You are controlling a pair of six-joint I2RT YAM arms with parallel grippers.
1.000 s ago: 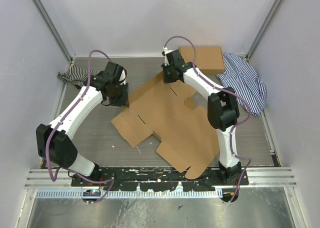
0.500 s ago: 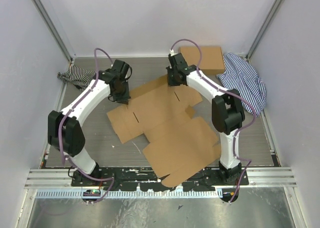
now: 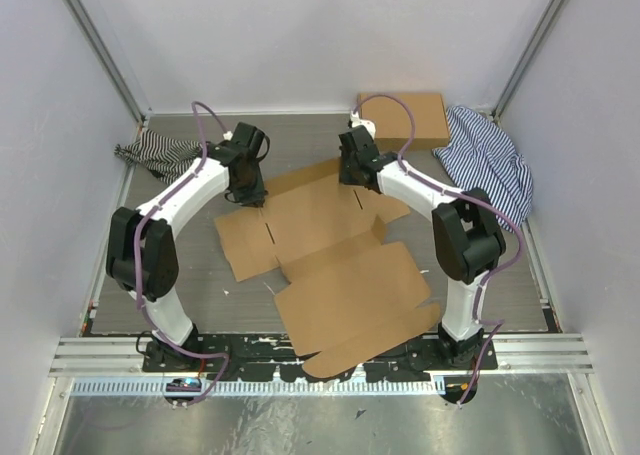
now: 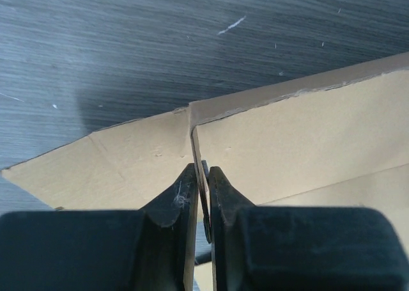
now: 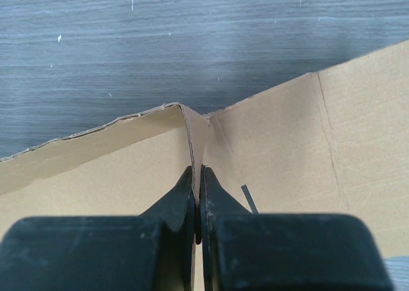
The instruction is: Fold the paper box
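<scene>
One paper box (image 3: 330, 225), unfolded, on table (image 3: 230, 305)

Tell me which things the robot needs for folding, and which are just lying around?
In the job: flat brown die-cut cardboard mailer box, pinched by left gripper and right gripper.
Lying about: neat rectangular brown cardboard box; blue-striped cloth; dark-striped cloth.

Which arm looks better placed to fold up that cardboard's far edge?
Likely right: the right tool pinches the paper box at a raised fold; the left tool grips just a flap edge.
</scene>
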